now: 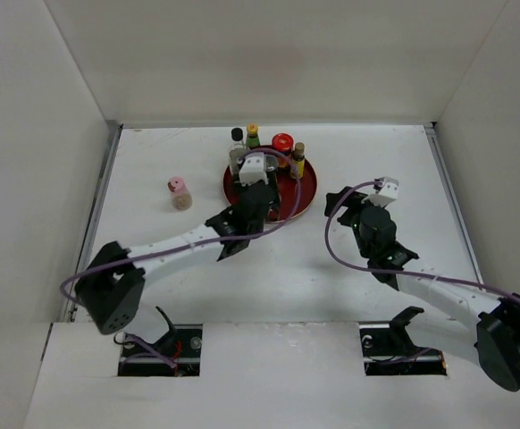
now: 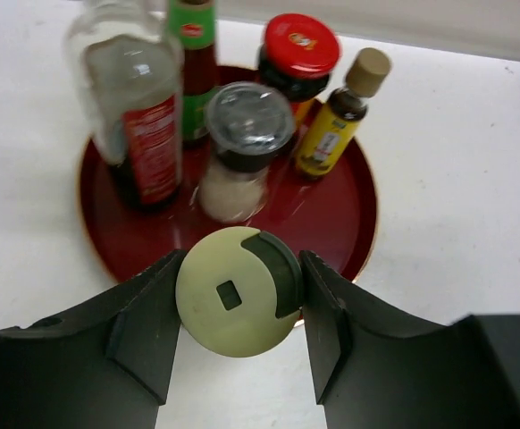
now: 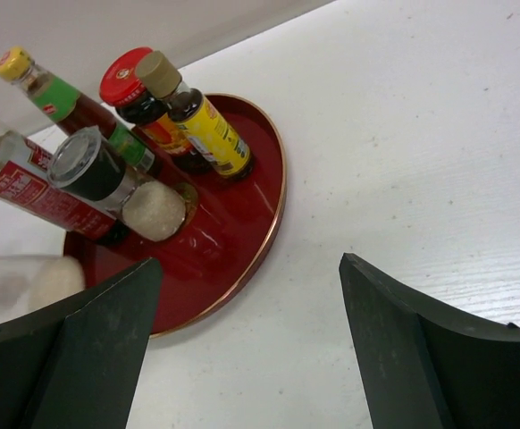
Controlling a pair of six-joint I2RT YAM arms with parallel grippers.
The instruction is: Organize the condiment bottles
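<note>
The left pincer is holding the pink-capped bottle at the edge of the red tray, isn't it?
Not quite. The left pincer is holding the cream bottle at the edge of the red tray, not the pink-capped one. The left wrist view shows its round cream top between the fingers. In the top view, the pink-capped bottle stands alone on the table, left of the tray.

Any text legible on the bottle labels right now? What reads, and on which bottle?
No text reads clearly.
Tall clear bottle, red label: white print, blurred.
Green bottle, red oval logo: unreadable.
Red-lidded jar, yellow lid mark: unreadable.
Yellow bottle, label print: too small.
Cream bottle, cap: no print.
</note>
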